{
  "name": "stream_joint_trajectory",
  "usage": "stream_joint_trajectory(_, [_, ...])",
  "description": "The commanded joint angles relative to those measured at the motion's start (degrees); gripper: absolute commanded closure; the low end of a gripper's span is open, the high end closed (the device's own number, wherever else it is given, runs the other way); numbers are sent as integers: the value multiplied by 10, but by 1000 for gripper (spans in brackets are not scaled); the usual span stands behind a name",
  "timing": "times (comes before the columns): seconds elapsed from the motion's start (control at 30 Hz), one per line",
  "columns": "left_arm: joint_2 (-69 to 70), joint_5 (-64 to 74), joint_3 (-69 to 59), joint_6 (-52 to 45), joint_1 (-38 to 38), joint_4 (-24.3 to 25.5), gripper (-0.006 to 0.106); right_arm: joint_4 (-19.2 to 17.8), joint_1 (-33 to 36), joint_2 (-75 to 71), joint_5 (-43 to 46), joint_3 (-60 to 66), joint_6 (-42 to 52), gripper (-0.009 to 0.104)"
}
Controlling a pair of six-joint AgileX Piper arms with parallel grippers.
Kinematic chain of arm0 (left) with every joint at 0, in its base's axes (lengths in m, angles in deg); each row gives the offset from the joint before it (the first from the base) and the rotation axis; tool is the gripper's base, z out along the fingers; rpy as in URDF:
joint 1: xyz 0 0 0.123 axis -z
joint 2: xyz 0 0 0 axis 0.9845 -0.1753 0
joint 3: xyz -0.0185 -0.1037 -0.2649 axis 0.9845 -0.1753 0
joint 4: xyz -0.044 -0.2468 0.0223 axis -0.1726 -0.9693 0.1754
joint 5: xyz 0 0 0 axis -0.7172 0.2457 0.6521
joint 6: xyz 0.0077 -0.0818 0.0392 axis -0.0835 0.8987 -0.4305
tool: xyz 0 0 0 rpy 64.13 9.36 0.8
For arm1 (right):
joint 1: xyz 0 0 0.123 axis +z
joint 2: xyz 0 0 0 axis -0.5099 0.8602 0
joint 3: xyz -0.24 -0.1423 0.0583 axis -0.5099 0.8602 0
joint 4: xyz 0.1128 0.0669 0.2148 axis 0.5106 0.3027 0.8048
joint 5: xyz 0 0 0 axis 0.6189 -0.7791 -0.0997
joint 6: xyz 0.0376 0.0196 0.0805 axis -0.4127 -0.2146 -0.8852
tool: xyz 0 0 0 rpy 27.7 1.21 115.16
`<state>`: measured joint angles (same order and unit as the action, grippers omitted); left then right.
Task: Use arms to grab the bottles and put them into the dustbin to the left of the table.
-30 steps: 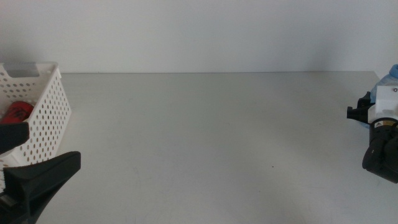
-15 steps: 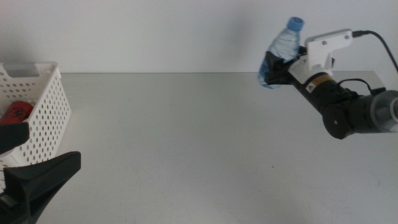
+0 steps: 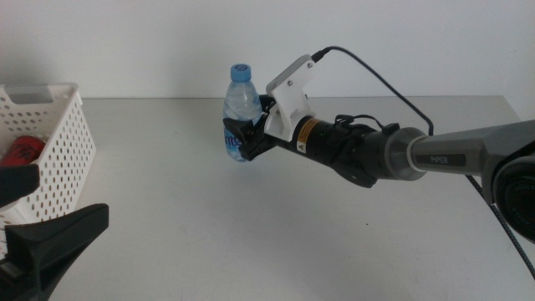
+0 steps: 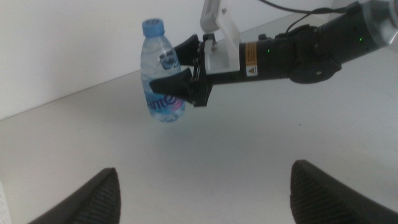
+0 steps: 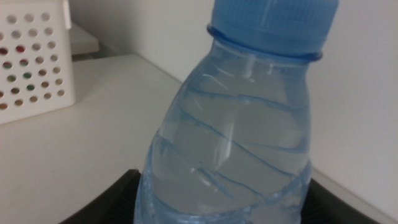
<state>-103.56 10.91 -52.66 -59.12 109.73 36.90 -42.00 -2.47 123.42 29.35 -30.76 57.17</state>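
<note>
My right gripper [image 3: 242, 134] is shut on the small clear water bottle [image 3: 241, 109] with a blue cap and holds it upright above the middle of the grey table [image 3: 276, 217]. The bottle fills the right wrist view [image 5: 236, 137] and shows in the left wrist view [image 4: 161, 81], held by the right gripper [image 4: 183, 84]. The white perforated dustbin [image 3: 58, 150] stands at the left edge, with the red can [image 3: 23, 152] inside. My left gripper [image 3: 38, 230] is open and waits at the bottom left, beside the dustbin. The tea bottle is out of view.
A white wall runs behind the table's far edge. The right arm [image 3: 393, 155] stretches across from the right side, with its black cable [image 3: 376, 79] arching above it.
The right arm has swung in from the right edge, carrying the water bottle leftward over the table to near the middle. The left gripper has not moved.
</note>
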Motion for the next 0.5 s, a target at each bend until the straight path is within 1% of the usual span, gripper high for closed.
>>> stream_joint_trajectory(0.0, [-3,-41,15,9,4,-4,7,9,10,-31,61,-26,2,96])
stream_joint_trajectory(0.23, [-3,-41,15,9,4,-4,7,9,16,-14,51,-26,4,96])
stream_joint_trajectory(0.3, [-3,-41,15,9,4,-4,7,11,16,-14,39,-26,3,94])
stream_joint_trajectory(0.37, [-3,-41,15,9,4,-4,7,12,16,-14,26,-26,-2,91])
stream_joint_trajectory(0.47, [-3,-41,15,9,4,-4,7,8,16,-14,5,-26,-26,79])
